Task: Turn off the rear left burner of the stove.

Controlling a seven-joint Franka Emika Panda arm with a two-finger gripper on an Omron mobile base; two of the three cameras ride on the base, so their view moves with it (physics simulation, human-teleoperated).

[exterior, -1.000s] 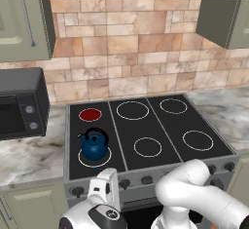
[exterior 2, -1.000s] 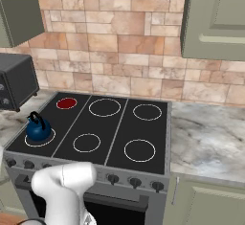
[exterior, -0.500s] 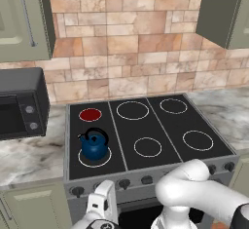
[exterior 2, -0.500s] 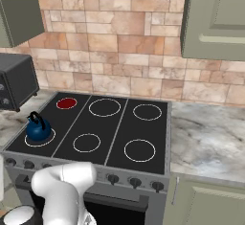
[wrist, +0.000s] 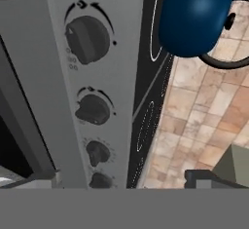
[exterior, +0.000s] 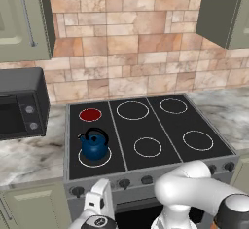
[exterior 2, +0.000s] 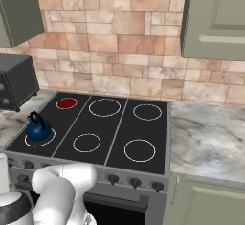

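Note:
The stove (exterior: 146,125) is a black glass cooktop with a grey steel front. Its rear left burner (exterior: 90,114) glows as a small solid red disc, also seen in the right base view (exterior 2: 66,103). My gripper (exterior: 102,194) hangs low in front of the left end of the knob row (exterior: 124,184), close to the panel. In the hand view, rolled sideways, several dark knobs run down the grey front; the nearest knob (wrist: 87,39) is largest and a second knob (wrist: 93,109) sits below it. My fingertips are hidden, so the jaws cannot be judged.
A blue kettle (exterior: 95,145) stands on the front left zone, right behind the panel edge, and looms in the hand view (wrist: 197,13). A black microwave (exterior: 19,104) sits on the counter to the left. Green cabinet doors (exterior: 34,208) flank the stove below.
The hand has sunk a little lower in front of the stove's front panel, at its left end. The kettle and the red burner are unchanged.

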